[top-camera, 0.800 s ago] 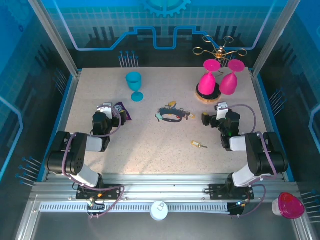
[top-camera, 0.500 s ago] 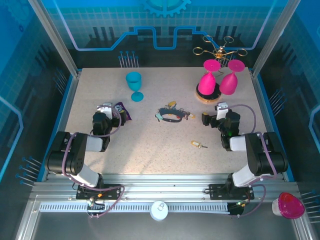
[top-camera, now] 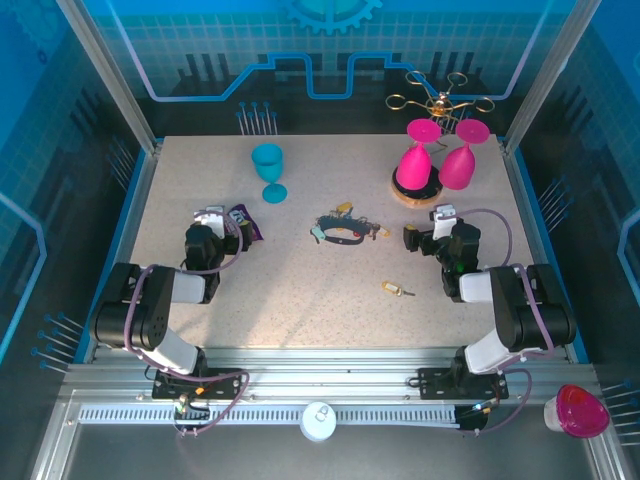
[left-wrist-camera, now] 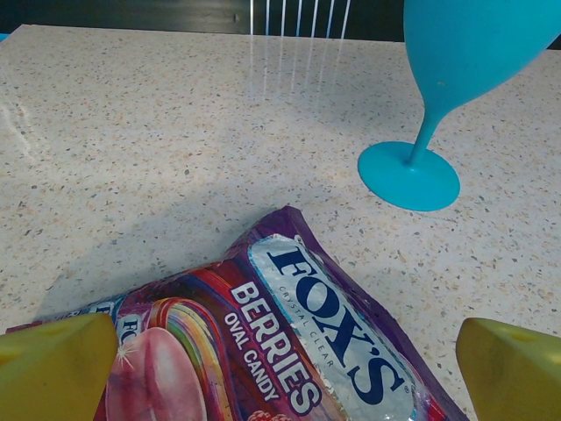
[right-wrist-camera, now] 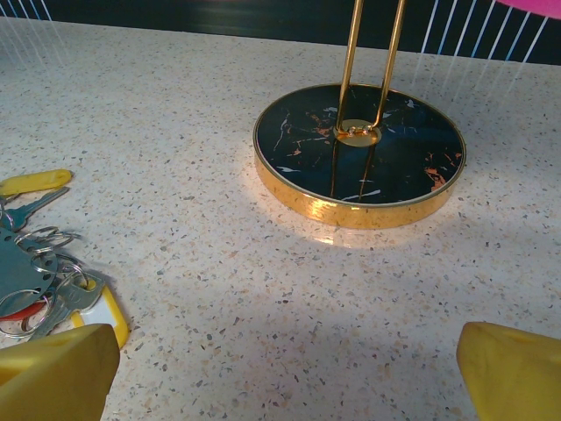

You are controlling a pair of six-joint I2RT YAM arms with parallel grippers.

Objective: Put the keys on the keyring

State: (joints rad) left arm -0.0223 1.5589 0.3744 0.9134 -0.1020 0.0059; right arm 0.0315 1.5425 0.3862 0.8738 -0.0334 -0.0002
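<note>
Speckled beige tabletop (top-camera: 300, 300) carries everything. At its left the left jaws hang low, spread wide with nothing between them; in the left wrist view their yellow fingertips (left-wrist-camera: 54, 368) sit at the two lower corners. A purple candy bag (left-wrist-camera: 263, 351) lies flat just ahead of those fingertips, reaching into the gap between them. Farther back and to the right a teal goblet (top-camera: 268, 170) stands upright, apart from the bag.

Near the middle of the tabletop lies the keyring (top-camera: 338, 232), its dark strap loop flat on the surface with several keys (top-camera: 346, 210) bunched against it. In the right wrist view the edge of this cluster shows at the left: thin silver rings, silver keys, and yellow heads. One loose key (top-camera: 397, 289) lies by itself nearer the front edge, well apart from the cluster and to its right.

The right jaws are also spread wide and hold nothing, with their yellow fingertips (right-wrist-camera: 57, 373) at the lower corners of the right wrist view. They hang low, just right of the cluster. Beyond them a gold wire rack (top-camera: 437, 100) rises from a black, gold-rimmed round base (right-wrist-camera: 359, 158), and two pink glasses (top-camera: 440, 158) hang upside down on it.
</note>
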